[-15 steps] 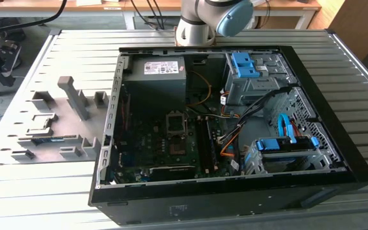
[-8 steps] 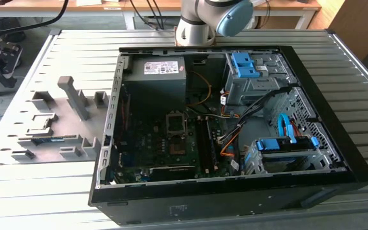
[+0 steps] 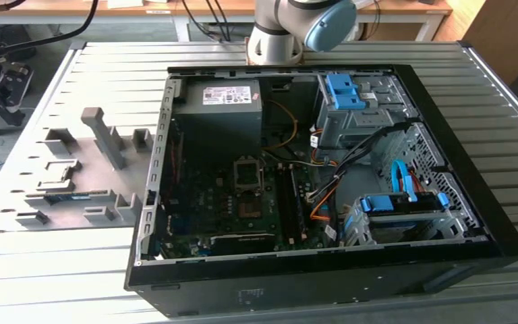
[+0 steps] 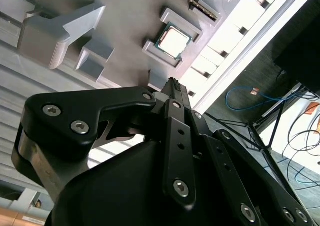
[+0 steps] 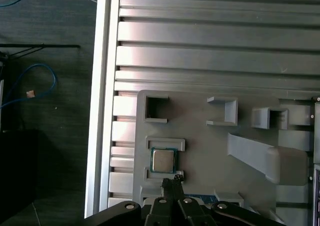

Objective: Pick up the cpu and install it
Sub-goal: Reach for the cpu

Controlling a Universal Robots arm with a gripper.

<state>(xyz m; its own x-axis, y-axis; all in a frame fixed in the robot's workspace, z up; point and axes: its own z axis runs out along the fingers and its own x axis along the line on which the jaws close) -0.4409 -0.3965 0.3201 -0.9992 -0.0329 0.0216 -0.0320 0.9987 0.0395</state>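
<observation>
i'm hovering my claw [image 5: 172, 182], pinched shut and empty, well above and off to the side of the cpu [image 5: 163, 160], which is lying nested in a grey tray [image 5: 210, 156] pocket that is keeping it from sliding.

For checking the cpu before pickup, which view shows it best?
The first wrist view: the cpu faces the camera squarely, its whole face clear in a pocket of the grey fixture plate. The second wrist view shows it at a slant. In the exterior view the chip is too small to make out on that plate.
</observation>
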